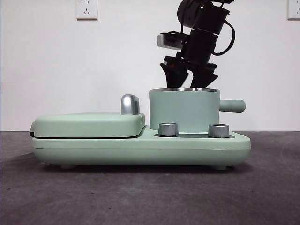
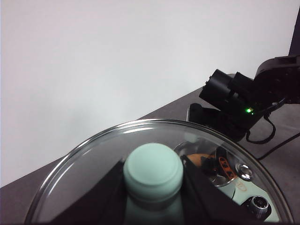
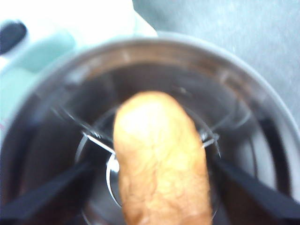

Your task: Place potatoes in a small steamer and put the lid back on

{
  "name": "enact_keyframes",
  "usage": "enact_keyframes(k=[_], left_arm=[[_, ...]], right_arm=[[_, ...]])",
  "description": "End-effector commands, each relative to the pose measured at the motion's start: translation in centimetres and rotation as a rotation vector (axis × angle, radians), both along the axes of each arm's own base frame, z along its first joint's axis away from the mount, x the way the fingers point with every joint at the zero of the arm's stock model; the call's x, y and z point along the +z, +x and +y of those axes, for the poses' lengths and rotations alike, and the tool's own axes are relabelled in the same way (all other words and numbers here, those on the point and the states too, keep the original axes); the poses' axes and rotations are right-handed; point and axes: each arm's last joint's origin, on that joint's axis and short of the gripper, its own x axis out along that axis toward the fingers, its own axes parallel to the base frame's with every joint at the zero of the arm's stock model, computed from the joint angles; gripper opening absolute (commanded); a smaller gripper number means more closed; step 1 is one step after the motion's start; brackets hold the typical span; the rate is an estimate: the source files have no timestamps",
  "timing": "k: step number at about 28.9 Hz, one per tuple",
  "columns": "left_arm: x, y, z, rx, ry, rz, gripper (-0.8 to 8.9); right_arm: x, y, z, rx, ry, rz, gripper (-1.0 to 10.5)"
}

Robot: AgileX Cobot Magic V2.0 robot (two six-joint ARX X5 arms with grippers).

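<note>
1. Front view: a mint-green cooker base (image 1: 140,150) sits on a dark table (image 1: 150,197) before a white wall (image 1: 70,65). The small steamer (image 1: 183,110), a mint-green pot with a steel rim and a stubby side handle (image 1: 233,105), stands on the base behind two round steel knobs (image 1: 168,129).
2. Front view: beside the steamer lies a flat green griddle cover (image 1: 89,124) with a chrome handle (image 1: 130,104).
3. Front view: a black arm comes down from above, and the right gripper (image 1: 189,80) hangs just above the steamer's rim, its two jaw tips spread to either side.
4. Right wrist view: the potato (image 3: 159,164), orange-brown and wrinkled, fills the middle of the picture between the right gripper's two jaws, inside the steamer (image 3: 140,93). The jaws stand apart from its flanks, open. The picture is blurred, so whether the potato touches the steamer's floor cannot be told.
5. Left wrist view: the left gripper (image 2: 153,187) holds the lid (image 2: 93,159), its jaws closed on either side of the mint-green knob (image 2: 153,171).
6. Left wrist view: the lid is held up off the steamer, apart from it; the other arm (image 2: 243,101) shows beyond the lid's rim, over the table.
</note>
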Motion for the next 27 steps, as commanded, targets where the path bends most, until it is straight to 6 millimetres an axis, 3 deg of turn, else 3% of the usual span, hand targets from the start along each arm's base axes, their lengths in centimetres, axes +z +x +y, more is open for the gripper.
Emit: enact_keyframes(k=[1,3,6,9,11,13,19,27], left_arm=[[0.8,-0.1,0.0,0.0,-0.022,-0.041,0.16],[0.8,-0.1,0.0,0.0,-0.024,-0.04,0.16],[0.7,0.2,-0.1,0.003,-0.043,-0.02,0.16],[0.5,0.7,-0.3,0.0,-0.038,-0.008,0.16],[0.3,1.2,-0.5,0.0,-0.034,0.007,0.16],[0.0,1.9,-0.8,-0.015,-0.032,0.022,0.16],[-0.4,3.9,-2.0,-0.077,-0.069,0.038,0.16],[-1.8,6.8,-5.0,-0.168,-0.075,0.08,0.16]], right_arm=[[1.7,0.3,0.5,0.012,0.025,-0.052,4.5],[3.9,-0.5,0.2,-0.003,0.044,-0.047,4.4],[8.7,-3.7,-1.5,0.063,0.177,-0.042,3.3],[13.4,-7.6,-4.4,0.039,0.217,-0.156,3.3],[14.9,-10.6,-6.8,0.011,0.236,-0.222,3.3],[15.2,-14.2,-9.1,-0.038,0.254,-0.283,3.3],[13.6,-21.6,-12.0,-0.122,0.258,-0.353,3.3],[9.8,-28.0,-14.0,-0.158,0.241,-0.256,3.3]])
